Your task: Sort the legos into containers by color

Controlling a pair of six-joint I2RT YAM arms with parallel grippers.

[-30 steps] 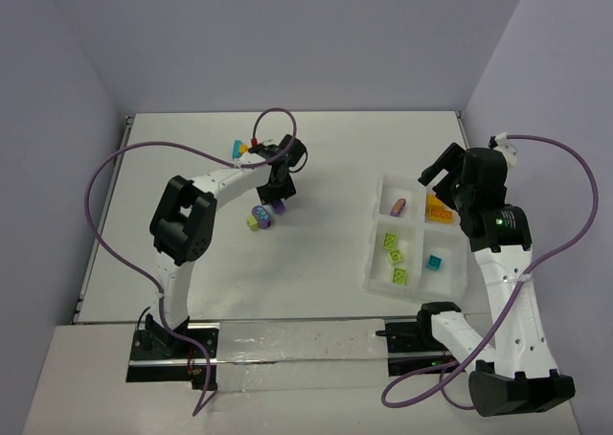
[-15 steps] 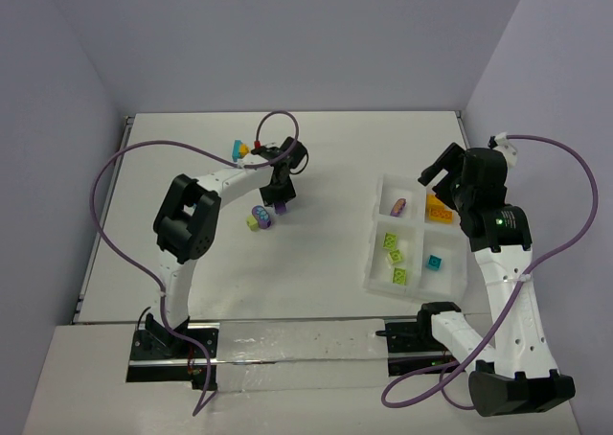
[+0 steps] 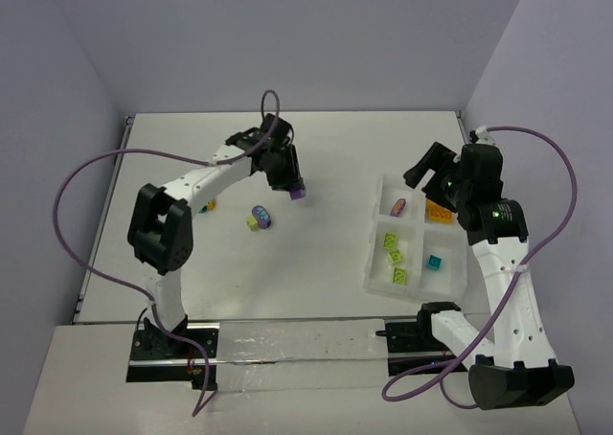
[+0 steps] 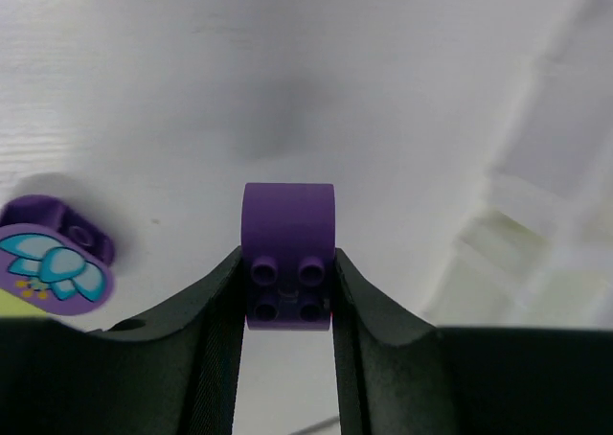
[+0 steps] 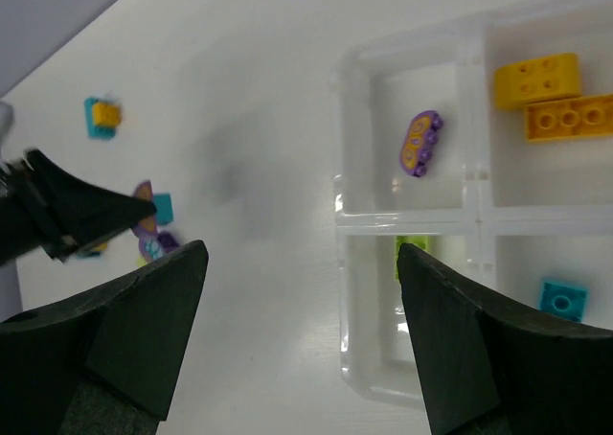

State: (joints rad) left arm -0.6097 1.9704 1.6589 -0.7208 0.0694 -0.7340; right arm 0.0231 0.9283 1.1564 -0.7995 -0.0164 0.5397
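Left claw [image 4: 287, 291] pinches a purple brick [image 4: 287, 253], studs facing the wrist camera, over the white table [image 3: 326, 157], well left of the tray [image 3: 442, 280]. Near it on the table lies a purple-and-lime pair [image 3: 259, 216]. Right claw [image 5: 302, 253] hangs spread wide, holding nothing, above the tray, whose four compartments hold a purple oval piece [image 5: 420, 144], orange-yellow bricks [image 5: 536, 79], lime green bricks [image 3: 393, 253] and a teal brick [image 5: 561, 298].

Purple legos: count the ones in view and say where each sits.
3. One purple brick is clamped in the left gripper; one printed purple piece lies on the table; one purple oval in the far-left compartment of the tray. The left arm may hide more.
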